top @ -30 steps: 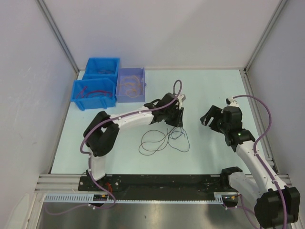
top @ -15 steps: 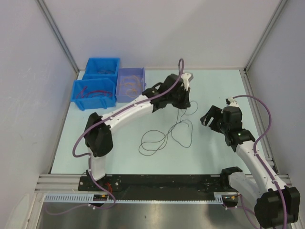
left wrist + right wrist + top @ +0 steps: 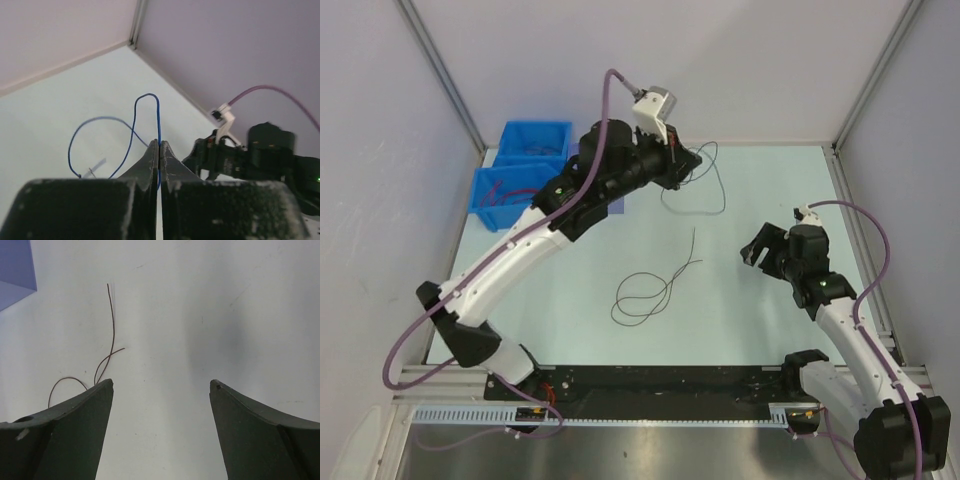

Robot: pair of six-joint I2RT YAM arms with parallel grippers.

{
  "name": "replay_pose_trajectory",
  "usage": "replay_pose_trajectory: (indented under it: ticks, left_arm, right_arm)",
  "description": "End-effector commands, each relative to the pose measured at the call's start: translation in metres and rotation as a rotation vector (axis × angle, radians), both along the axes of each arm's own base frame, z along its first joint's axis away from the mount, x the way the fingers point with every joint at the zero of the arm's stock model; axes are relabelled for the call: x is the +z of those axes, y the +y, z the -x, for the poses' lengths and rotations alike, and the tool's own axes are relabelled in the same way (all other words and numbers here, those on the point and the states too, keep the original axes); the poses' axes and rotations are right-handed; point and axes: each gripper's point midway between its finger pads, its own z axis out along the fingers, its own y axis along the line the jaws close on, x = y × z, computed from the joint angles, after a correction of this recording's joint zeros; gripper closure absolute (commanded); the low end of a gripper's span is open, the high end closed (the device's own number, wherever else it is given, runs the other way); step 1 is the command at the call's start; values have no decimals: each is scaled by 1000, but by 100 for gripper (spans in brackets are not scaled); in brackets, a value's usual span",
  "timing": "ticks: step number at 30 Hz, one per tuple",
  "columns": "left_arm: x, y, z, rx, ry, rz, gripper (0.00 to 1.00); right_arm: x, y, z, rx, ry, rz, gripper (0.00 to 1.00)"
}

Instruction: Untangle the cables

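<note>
My left gripper (image 3: pixel 687 160) is raised high over the far middle of the table and is shut on a thin blue cable (image 3: pixel 718 172), which hangs from it in a loose loop. In the left wrist view the blue cable (image 3: pixel 158 112) rises from between the closed jaws of my left gripper (image 3: pixel 159 145) and curls off to the left. A dark cable (image 3: pixel 665 285) lies alone in loops on the table's middle. My right gripper (image 3: pixel 760 246) is open and empty, low, to the right of that cable. In the right wrist view my right gripper (image 3: pixel 161 385) faces the dark cable's end (image 3: pixel 112 325).
Two blue bins (image 3: pixel 520 195) with cables in them stand at the far left. A purple bin (image 3: pixel 15 265) beside them is mostly hidden by my left arm in the top view. Grey walls enclose the table on three sides.
My left arm has lifted nearly straight up, pulling the blue cable up and out of the tangle. The dark cable stayed on the table. My right arm has not moved.
</note>
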Motion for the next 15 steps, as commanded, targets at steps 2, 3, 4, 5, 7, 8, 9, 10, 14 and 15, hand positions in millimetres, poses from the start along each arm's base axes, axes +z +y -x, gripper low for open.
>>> replay_pose_trajectory:
  ticks: [2, 3, 4, 5, 7, 8, 9, 10, 14, 15]
  left_arm:
    - [-91, -3, -29, 41, 155, -155, 100]
    - [-84, 0, -29, 44, 144, -144, 100]
    - [-81, 2, -30, 51, 137, -140, 100]
    - [-76, 6, -32, 59, 125, -134, 100]
    - [-63, 9, -32, 64, 103, -125, 100]
    - [-58, 10, -32, 66, 90, -124, 100]
    - [-53, 11, -32, 69, 85, -124, 100]
    - [-53, 11, -34, 73, 83, -128, 100]
    - [-55, 11, -35, 73, 85, -138, 100]
    - [-55, 12, -35, 73, 84, -137, 100]
  right_arm:
    - [2, 1, -1, 15, -17, -2, 18]
    - [2, 1, -1, 16, -17, -1, 18]
    - [2, 1, 0, 14, -17, -3, 18]
    - [4, 1, 0, 13, -23, -4, 18]
    - [3, 1, 0, 14, -23, -4, 18]
    - [3, 0, 0, 11, -23, -5, 18]
    - [4, 2, 0, 16, -24, -7, 18]
    - [3, 2, 1, 14, -22, -10, 18]
    - [3, 4, 1, 25, -24, -19, 18]
    - [3, 7, 2, 38, -25, -30, 18]
